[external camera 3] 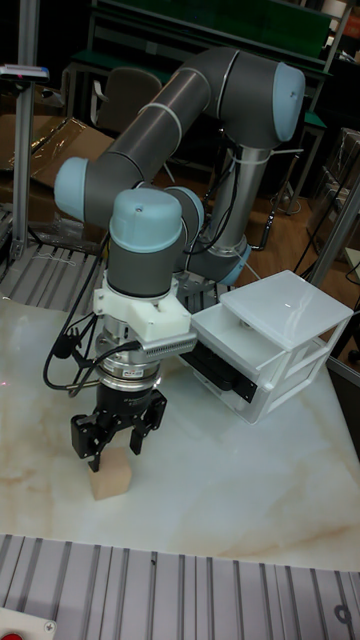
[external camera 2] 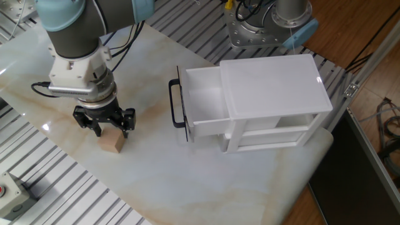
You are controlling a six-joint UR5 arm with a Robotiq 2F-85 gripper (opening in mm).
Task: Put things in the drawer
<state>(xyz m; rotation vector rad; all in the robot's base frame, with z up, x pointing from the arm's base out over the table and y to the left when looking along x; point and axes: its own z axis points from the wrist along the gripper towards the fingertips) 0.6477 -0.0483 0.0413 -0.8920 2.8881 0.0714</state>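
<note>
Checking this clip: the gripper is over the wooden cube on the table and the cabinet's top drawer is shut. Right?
Not quite. The gripper is over the wooden cube on the table, but the top drawer is pulled open, its handle standing clear of the cabinet. The fixed view shows this.
</note>
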